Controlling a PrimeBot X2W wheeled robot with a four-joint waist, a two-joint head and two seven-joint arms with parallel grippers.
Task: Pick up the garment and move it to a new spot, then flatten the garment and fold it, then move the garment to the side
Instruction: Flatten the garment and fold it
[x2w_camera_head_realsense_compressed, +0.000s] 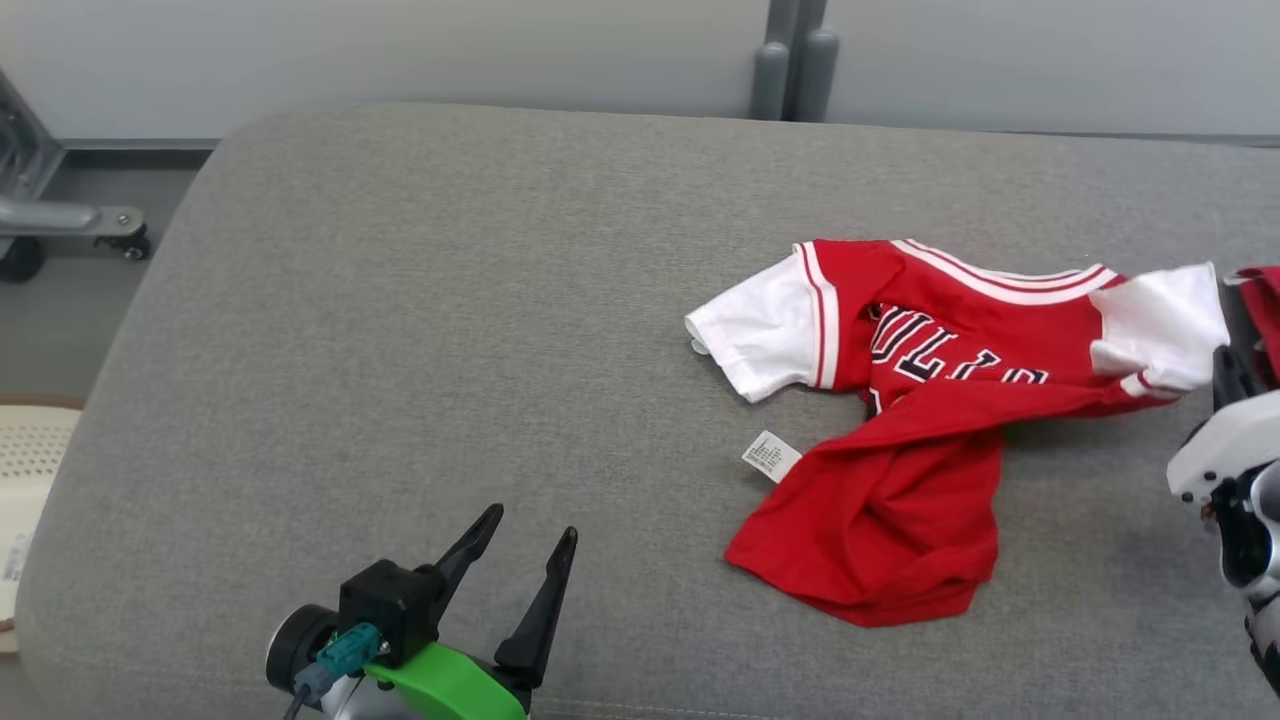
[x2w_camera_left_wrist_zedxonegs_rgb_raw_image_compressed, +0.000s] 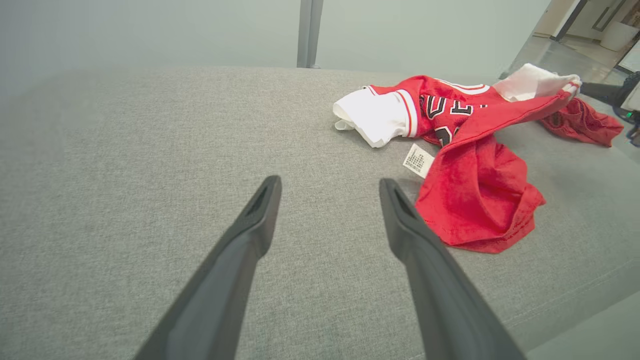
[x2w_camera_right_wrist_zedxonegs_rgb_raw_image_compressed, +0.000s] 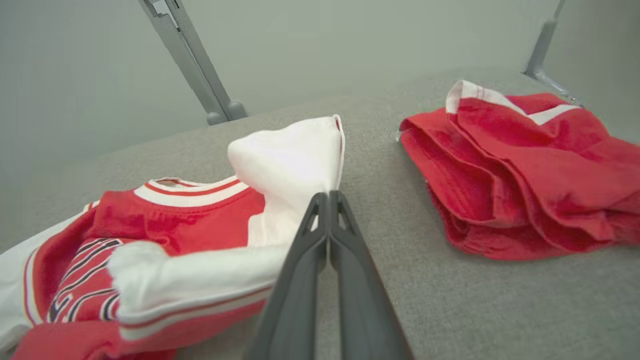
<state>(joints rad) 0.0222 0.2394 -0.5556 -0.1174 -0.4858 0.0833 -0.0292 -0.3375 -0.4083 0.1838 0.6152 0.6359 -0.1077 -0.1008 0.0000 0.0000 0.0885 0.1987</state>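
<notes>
Left hand (x2w_camera_head_realsense_compressed: 532, 521) held spread wide, empty, above counter (x2w_camera_head_realsense_compressed: 400, 300). Right hand (x2w_camera_right_wrist_zedxonegs_rgb_raw_image_compressed: 328, 196) clamped on white sleeve (x2w_camera_right_wrist_zedxonegs_rgb_raw_image_compressed: 295, 155) of garment (x2w_camera_head_realsense_compressed: 900, 420), crumpled at counter's right. Spreading step judged underway; laying garment flat in place and letting go of sleeve called for next.

The garment (x2w_camera_head_realsense_compressed: 900, 530) is soft matt cloth (creased), the cushion (x2w_camera_head_realsense_compressed: 400, 300) coarse weave.

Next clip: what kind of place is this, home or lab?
Probably a lab or test room: plain grey partition panels joined by a post, a castor-wheeled metal frame, and a grey padded bench holding a red jersey.
</notes>
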